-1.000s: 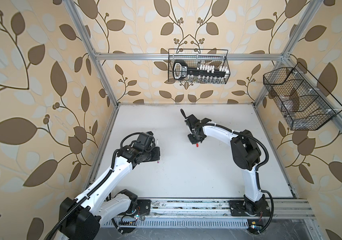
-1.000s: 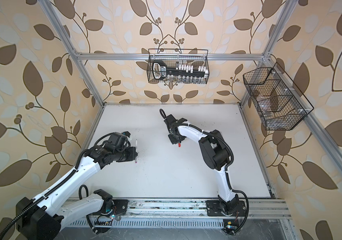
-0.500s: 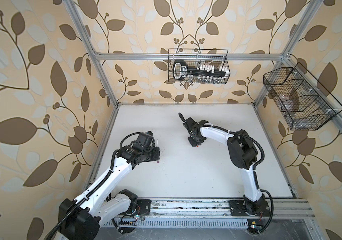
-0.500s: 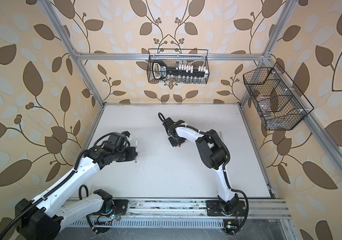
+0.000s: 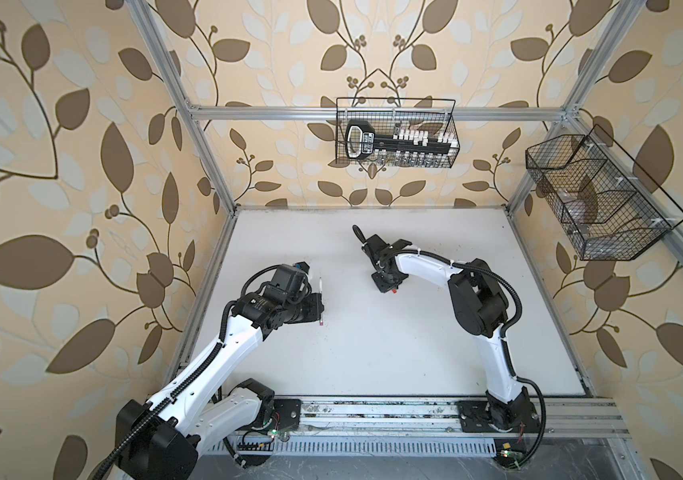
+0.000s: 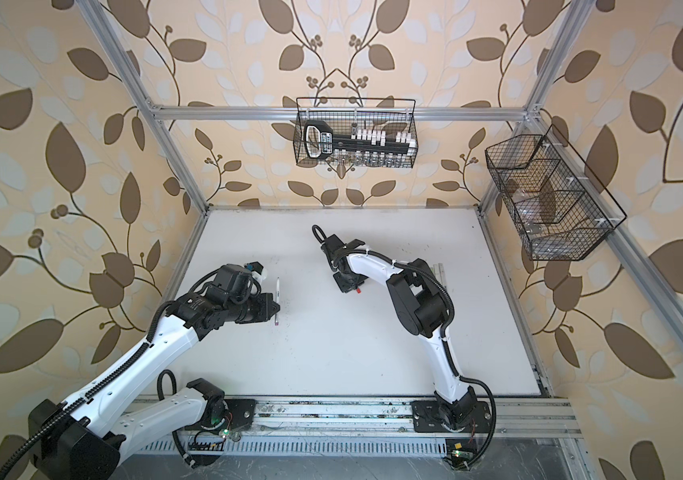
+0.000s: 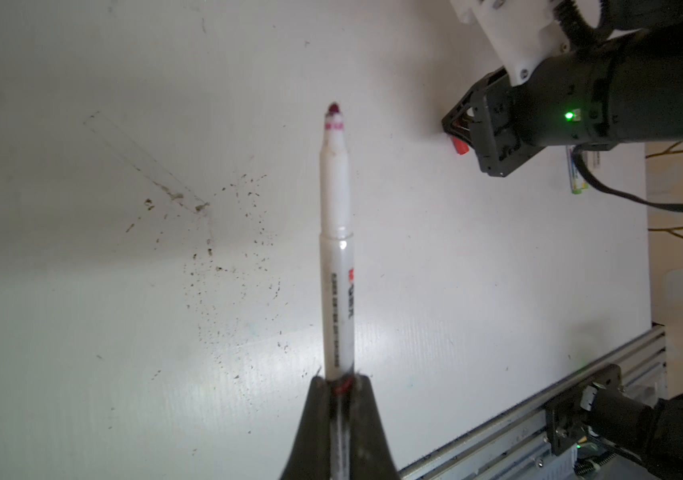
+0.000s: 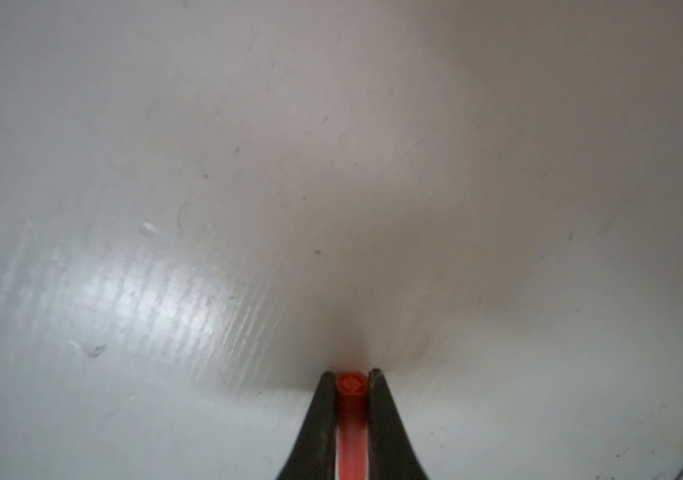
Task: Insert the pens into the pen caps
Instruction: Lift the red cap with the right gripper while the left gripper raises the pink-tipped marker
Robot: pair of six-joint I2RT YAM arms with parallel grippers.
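Nearby, dirt specks (image 7: 215, 266) on tbl (image 7: 82, 395) by pen (image 7: 336, 249)

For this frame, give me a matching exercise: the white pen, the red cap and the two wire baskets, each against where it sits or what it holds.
Things
1. white pen
2. red cap
3. back-wall basket
4. side-wall basket

Places or states
A. pinched in the right gripper
B. holds a black tool with white pieces
C. clamped in the left gripper, coloured tip pointing away from it
D. split into compartments by wire dividers

Pairs: 1-C, 2-A, 3-B, 4-D
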